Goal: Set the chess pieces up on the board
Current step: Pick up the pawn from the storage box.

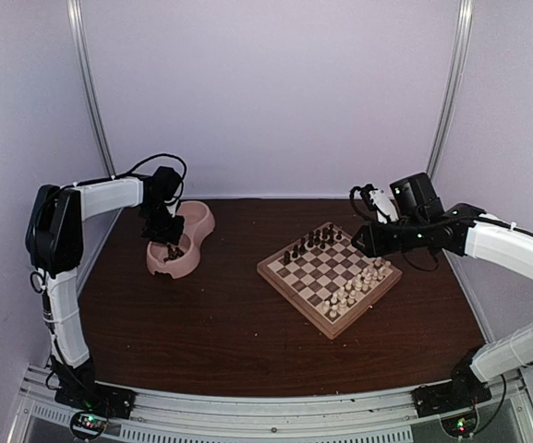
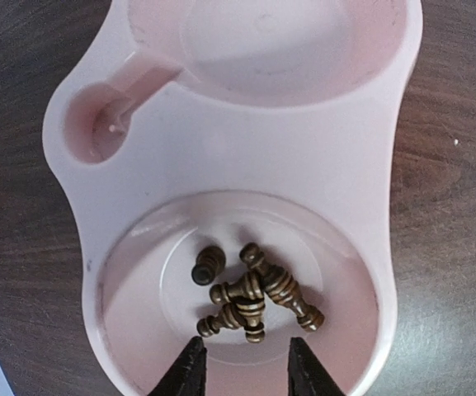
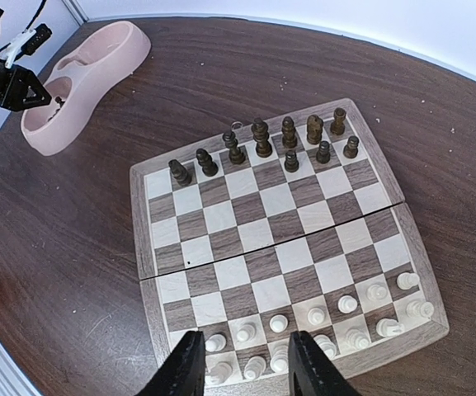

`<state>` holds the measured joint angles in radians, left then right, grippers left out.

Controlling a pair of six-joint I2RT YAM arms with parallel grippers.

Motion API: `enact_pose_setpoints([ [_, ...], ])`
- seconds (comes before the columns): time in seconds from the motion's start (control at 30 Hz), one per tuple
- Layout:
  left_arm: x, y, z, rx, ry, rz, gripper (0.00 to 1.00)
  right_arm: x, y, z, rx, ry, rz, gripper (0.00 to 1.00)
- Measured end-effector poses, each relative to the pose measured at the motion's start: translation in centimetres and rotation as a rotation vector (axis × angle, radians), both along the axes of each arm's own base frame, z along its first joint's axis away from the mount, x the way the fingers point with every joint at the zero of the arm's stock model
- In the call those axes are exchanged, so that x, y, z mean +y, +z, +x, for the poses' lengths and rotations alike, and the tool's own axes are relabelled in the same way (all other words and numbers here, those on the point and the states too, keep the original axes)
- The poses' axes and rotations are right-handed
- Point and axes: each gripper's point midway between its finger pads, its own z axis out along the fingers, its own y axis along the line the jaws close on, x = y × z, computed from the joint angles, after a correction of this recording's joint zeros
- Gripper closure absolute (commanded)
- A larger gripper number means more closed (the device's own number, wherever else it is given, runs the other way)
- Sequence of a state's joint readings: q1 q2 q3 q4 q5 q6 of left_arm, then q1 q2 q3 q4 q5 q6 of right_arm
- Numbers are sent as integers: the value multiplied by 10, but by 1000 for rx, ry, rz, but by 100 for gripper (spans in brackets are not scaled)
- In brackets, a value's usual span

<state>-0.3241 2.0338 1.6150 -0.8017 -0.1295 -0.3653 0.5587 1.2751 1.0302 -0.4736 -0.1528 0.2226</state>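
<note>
— Risk?
— Flicking one out onto the worktop [image 2: 452,206], or pinching two at once, given the bowl's [image 2: 221,157] crosswise heap of dark pieces [image 2: 254,299].
— Jaws?
— Left: partly spread, just beside the heap, holding nothing visible. Right: spread above the board's [image 3: 270,239] pale side, empty.

A small heap of dark chess pieces [image 2: 250,297] lies in the lower compartment of the pink bowl [image 2: 221,157]. The gripper [image 2: 247,365] is at the bottom edge, its tips apart.
</note>
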Motion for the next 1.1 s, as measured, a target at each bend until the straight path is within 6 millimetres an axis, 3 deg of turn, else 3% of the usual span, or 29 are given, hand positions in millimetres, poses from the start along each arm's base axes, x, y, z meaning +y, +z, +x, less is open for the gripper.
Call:
enact_pose_setpoints([
  [0.07,3,1,5,-11,9,-3,74,0,0,0,4,-3,4,63],
  [0.47,11,-11,26,-19,49,-28,73,3,3,3,4,-6,10,63],
  [0.97,22,-33,33,9,75,-13,73,3,0,4,10,-6,8,63],
  [1.1,23,-34,33,11,77,-12,78,3,0,4,10,-5,9,63],
])
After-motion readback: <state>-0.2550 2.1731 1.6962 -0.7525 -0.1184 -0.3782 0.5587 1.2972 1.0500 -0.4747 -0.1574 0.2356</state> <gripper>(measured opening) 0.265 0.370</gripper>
